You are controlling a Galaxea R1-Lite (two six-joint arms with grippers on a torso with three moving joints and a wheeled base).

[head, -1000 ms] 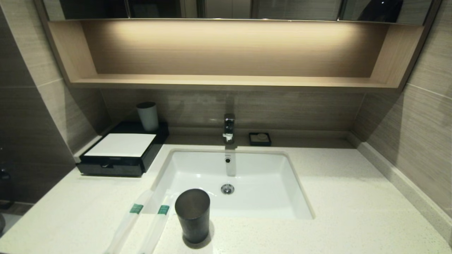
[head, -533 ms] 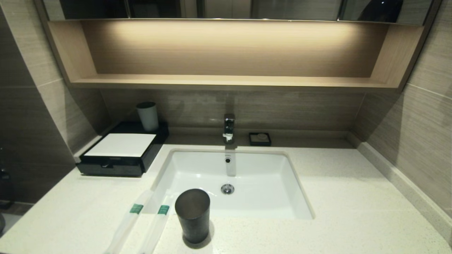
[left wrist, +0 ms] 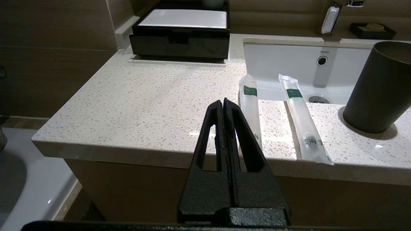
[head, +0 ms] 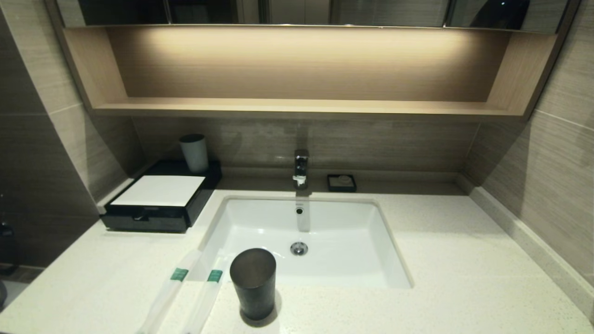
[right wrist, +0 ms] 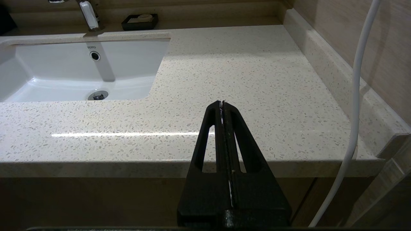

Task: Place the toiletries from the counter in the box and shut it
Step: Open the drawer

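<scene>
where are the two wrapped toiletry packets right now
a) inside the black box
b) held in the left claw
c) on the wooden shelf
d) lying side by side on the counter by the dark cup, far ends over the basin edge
d: the two packets lie side by side on the counter next to the dark cup, while the box sits shut at the back.
</scene>
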